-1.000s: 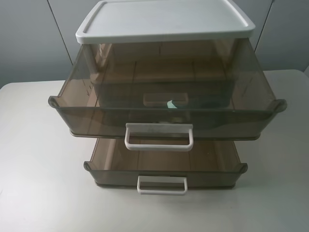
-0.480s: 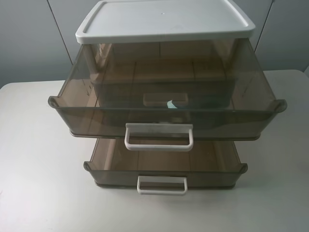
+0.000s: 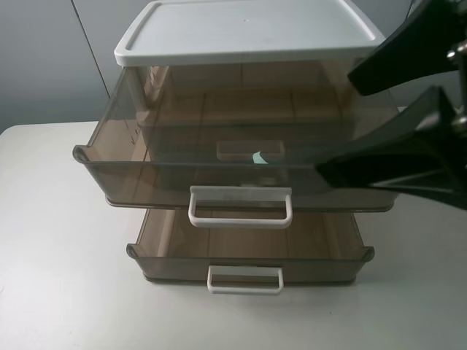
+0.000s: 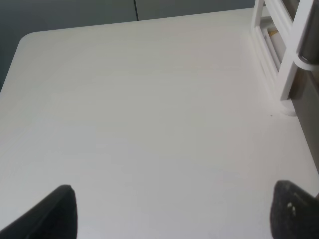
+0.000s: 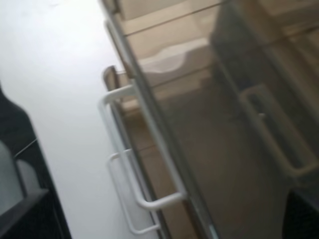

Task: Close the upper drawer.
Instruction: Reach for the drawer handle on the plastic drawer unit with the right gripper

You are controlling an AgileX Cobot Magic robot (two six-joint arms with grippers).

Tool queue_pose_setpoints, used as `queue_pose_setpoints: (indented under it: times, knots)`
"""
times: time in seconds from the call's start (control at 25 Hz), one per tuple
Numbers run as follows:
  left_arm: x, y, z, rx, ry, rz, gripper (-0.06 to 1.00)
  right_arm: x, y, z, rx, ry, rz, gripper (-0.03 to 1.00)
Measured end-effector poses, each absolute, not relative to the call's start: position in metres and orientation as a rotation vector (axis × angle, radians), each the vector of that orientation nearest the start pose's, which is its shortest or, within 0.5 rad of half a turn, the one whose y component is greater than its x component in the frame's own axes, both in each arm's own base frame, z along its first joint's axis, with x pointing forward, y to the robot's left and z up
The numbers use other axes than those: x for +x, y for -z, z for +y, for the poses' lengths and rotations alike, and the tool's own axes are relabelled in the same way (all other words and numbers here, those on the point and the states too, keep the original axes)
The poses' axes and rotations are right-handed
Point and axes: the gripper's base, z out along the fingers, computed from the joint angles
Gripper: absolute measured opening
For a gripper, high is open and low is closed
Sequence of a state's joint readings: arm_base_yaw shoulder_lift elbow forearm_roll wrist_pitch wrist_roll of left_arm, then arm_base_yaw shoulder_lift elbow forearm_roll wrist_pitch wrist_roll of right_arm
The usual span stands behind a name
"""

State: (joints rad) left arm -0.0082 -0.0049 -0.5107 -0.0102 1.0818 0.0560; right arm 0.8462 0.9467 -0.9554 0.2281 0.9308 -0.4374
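The upper drawer is smoky-brown translucent plastic and stands pulled far out of the white-topped cabinet. Its wide white loop handle faces the front. My right gripper is open, reaching in from the right above the drawer's right front corner without touching it. In the right wrist view the drawer and its handle lie between the dark fingers. My left gripper is open over bare table, left of the cabinet's white frame.
A lower drawer with a smaller white handle is also pulled out below. A middle drawer's handle shows through the upper drawer. The cabinet stands on a white table.
My right gripper has come into the exterior view from the right, over the upper drawer's right side. The drawers have not moved.
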Motion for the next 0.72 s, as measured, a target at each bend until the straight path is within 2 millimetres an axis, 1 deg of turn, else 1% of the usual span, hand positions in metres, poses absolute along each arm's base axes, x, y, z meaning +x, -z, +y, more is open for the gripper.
queue_pose_setpoints:
  times: [0.16, 0.24, 0.36, 0.52, 0.72]
  knots:
    - [-0.008, -0.278, -0.001, 0.066, -0.017, 2.049, 0.74, 0.09, -0.341, 0.17, -1.596, -0.515, 1.952, 0.68]
    - [-0.008, -0.278, -0.001, 0.066, -0.017, 2.049, 0.74, 0.086, -0.333, 0.182, -1.668, -0.521, 1.952, 0.68]
    - [-0.008, -0.278, -0.001, 0.066, -0.017, 2.049, 0.74, 0.085, -0.318, 0.196, -1.749, -0.534, 2.007, 0.68]
    - [-0.008, -0.278, -0.001, 0.066, -0.017, 2.049, 0.74, 0.087, -0.302, 0.208, -1.808, -0.542, 2.094, 0.68]
    - [-0.008, -0.278, -0.001, 0.066, -0.017, 2.049, 0.74, 0.086, -0.297, 0.213, -1.828, -0.565, 2.115, 0.68]
